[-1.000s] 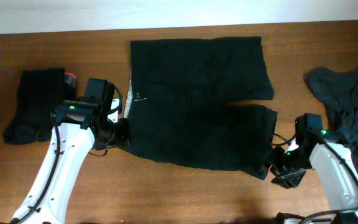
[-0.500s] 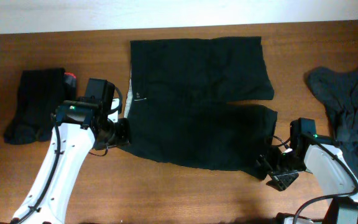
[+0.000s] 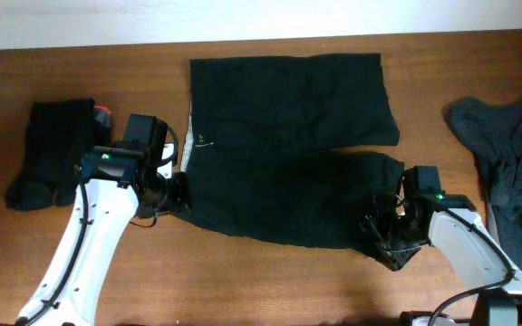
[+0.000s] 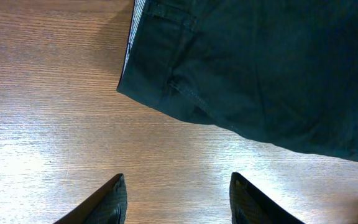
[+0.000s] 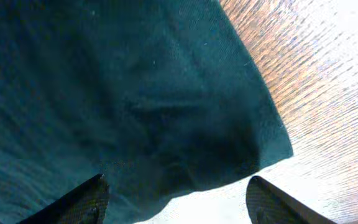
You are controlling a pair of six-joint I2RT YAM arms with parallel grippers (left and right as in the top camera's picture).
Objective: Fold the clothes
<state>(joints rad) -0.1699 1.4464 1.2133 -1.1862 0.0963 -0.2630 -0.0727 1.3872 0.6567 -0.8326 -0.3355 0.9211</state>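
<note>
Risk, to my eye: left gripper and right gripper hang spread by the near corners of the shorts, so a shallow pinch could slip and skew the fold.

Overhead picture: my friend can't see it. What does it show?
Wide black shorts lie spread flat on a wooden table, with the left gripper at their waistband corner and the right gripper at a leg's hem corner. A folded dark garment sits far left, a crumpled dark heap far right.
</note>
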